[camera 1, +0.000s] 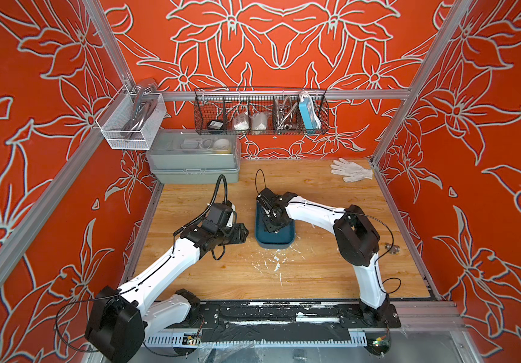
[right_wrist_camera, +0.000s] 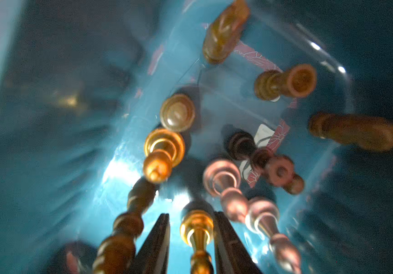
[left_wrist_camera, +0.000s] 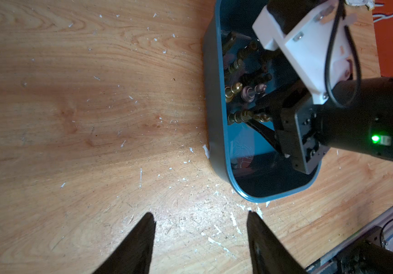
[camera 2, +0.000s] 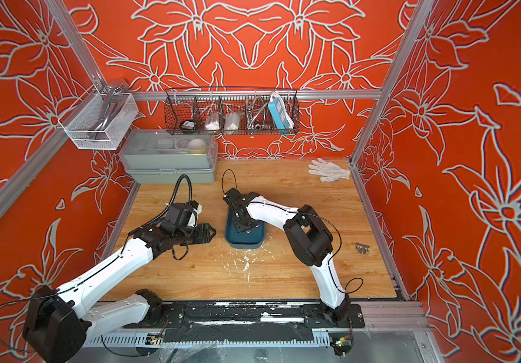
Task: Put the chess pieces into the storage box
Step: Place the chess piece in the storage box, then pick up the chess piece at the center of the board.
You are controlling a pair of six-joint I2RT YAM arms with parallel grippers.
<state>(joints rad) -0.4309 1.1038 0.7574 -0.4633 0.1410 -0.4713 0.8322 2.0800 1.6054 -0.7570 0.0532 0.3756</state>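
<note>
Starting w/ both top views: the right tool (camera 1: 272,230) is dipped inside the storage box (camera 1: 276,245), mid-worktop (camera 1: 315,270), and its arm covers most of the inside. The left tool (camera 1: 246,234) hangs near the box's left wall, over bare wood. Risks: the box looks light, so a jaw catching its wall on the way up could shove or tip it. The arms are also close, so a careless swing could clash them. Around: white glove (camera 1: 352,170) in the far right corner, grey lidded case (camera 1: 194,160) back left, small metal bit (camera 1: 392,248) by the right edge, white flecks (camera 1: 276,264) in front of the box. All are well apart, nothing blocking

Left wrist: left tool's jaws are spread, nothing between them. The chess pieces (left_wrist_camera: 243,78) lie clustered toward one end of the box, other end bare

Right wrist (blurry): jaws stand a little apart either side of a gold piece (right_wrist_camera: 196,230), w/ a gap on one side, so prob not pinching it. Neighbours sit just beside the jaws, so lifting crooked could drag or flick one out
</note>
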